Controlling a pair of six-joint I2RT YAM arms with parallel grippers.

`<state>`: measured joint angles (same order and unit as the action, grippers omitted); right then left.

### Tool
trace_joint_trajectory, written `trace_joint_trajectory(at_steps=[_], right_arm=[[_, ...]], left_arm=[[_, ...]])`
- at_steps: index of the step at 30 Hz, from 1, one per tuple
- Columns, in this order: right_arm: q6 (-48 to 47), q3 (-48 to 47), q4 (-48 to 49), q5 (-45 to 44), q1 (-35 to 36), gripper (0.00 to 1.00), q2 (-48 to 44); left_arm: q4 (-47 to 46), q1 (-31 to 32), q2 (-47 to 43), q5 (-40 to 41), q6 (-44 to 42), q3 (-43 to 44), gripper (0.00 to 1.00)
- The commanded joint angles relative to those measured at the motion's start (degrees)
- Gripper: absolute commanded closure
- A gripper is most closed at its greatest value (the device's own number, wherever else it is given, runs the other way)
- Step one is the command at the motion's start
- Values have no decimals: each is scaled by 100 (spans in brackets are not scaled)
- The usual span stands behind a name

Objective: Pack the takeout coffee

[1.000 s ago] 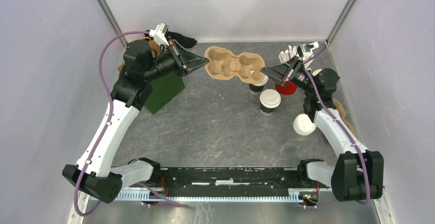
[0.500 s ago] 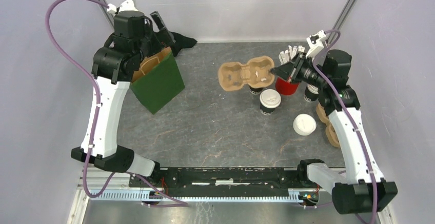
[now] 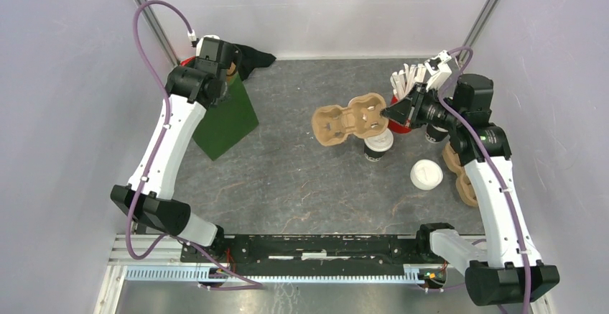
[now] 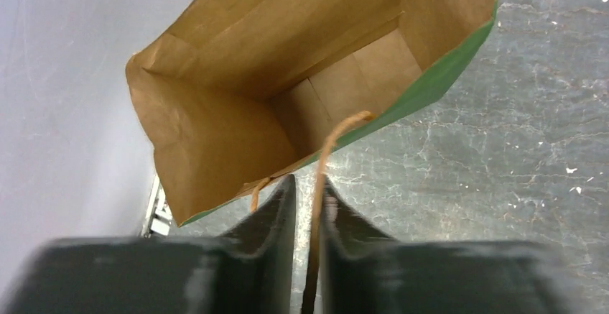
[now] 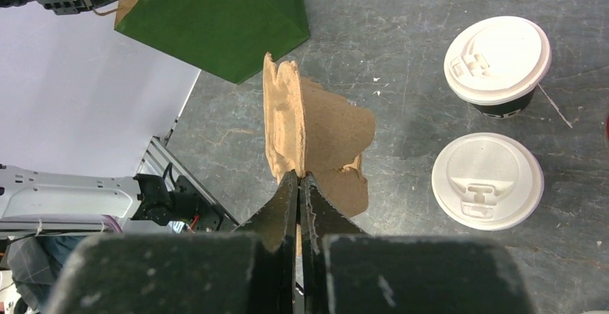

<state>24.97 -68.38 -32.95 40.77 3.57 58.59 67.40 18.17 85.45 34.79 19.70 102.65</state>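
Two lidded dark coffee cups stand right of centre; the right wrist view shows both, one point(image 5: 497, 61) farther and one point(image 5: 487, 181) nearer. From above only one cup point(image 3: 378, 145) shows, and the other is hidden under the brown pulp cup carrier point(image 3: 350, 120). My right gripper point(image 3: 388, 111) is shut on the carrier's edge point(image 5: 316, 131) and holds it tilted above the table, its fingertips point(image 5: 298, 175) pinching the rim. My left gripper point(image 3: 224, 77) is at the back left over the green paper bag point(image 3: 228, 118), shut on its tan cord handle point(image 4: 337, 131). The bag's mouth point(image 4: 287, 77) gapes open.
A loose white lid point(image 3: 426, 174) lies right of the cups. A red cup point(image 3: 399, 124), white stacked items point(image 3: 406, 78), a stack of cups point(image 3: 433, 136) and spare brown carriers point(image 3: 463, 181) crowd the right side. A black cloth point(image 3: 256, 57) lies at the back left.
My left gripper left the carrier, swung back to the bag and closed on its handle. My right gripper carried the carrier rightward and nearer, over the cups.
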Motion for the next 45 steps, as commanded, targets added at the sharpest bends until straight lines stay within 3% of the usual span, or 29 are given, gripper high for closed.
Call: trace_joint_trajectory(at_steps=[1, 3, 7, 10, 15, 21, 26, 27, 28, 29, 31, 36, 39, 42, 44, 45], right_arm=[[-198, -400, -26, 151, -8, 100, 50], [-267, -618, -115, 95, -4, 100, 152], [-430, -1136, -264, -131, 18, 100, 387], [-526, -1612, -362, -285, 64, 100, 650], [-559, -2366, -487, -336, 129, 100, 1081], [-613, -2734, -679, -380, 190, 100, 1265], [-623, -2775, -866, -375, 188, 100, 1204], [-663, -2783, -920, -398, 188, 100, 1179], [-713, -2794, -992, -423, 188, 100, 1165], [-767, -2810, -1086, -445, 194, 100, 1146], [-852, -2864, -1216, -479, 196, 100, 1142], [-959, -2915, -1349, -584, 197, 100, 1093], [-935, -2922, -1334, -556, 193, 100, 1105], [-957, -2917, -1345, -547, 196, 100, 1111], [-944, -2894, -1351, -537, 192, 100, 1111], [-950, -2884, -1352, -527, 194, 100, 1115]], left_arm=[[-189, -3, -235, 129, -479, -139, 91], [-123, 8, -302, -612, -472, -118, 98], [-254, 40, -872, -2695, -285, -746, 98], [-446, 198, -1488, -3824, 169, -1260, 98], [-427, 1170, -1858, -3846, 871, -1344, 98], [-822, 3029, -1663, -3192, 1900, -1419, 98], [-1027, 3567, -1456, -3026, 2168, -1426, 98], [-1069, 3584, -1447, -3045, 2149, -1434, 95], [-1111, 3585, -1437, -3094, 2101, -1423, 85], [-1145, 3588, -1424, -3177, 2061, -1346, 61], [-1114, 3588, -1444, -3221, 2007, -1106, 37], [-255, 3558, -1366, -2338, 2158, 96, 8], [790, 3395, -1065, -1332, 2221, 1067, 4], [1507, 2837, -839, -667, 2209, 1635, 3], [1424, 2413, -807, -974, 1831, 1731, 4], [1128, 2277, -851, -1302, 1487, 1658, 9]])
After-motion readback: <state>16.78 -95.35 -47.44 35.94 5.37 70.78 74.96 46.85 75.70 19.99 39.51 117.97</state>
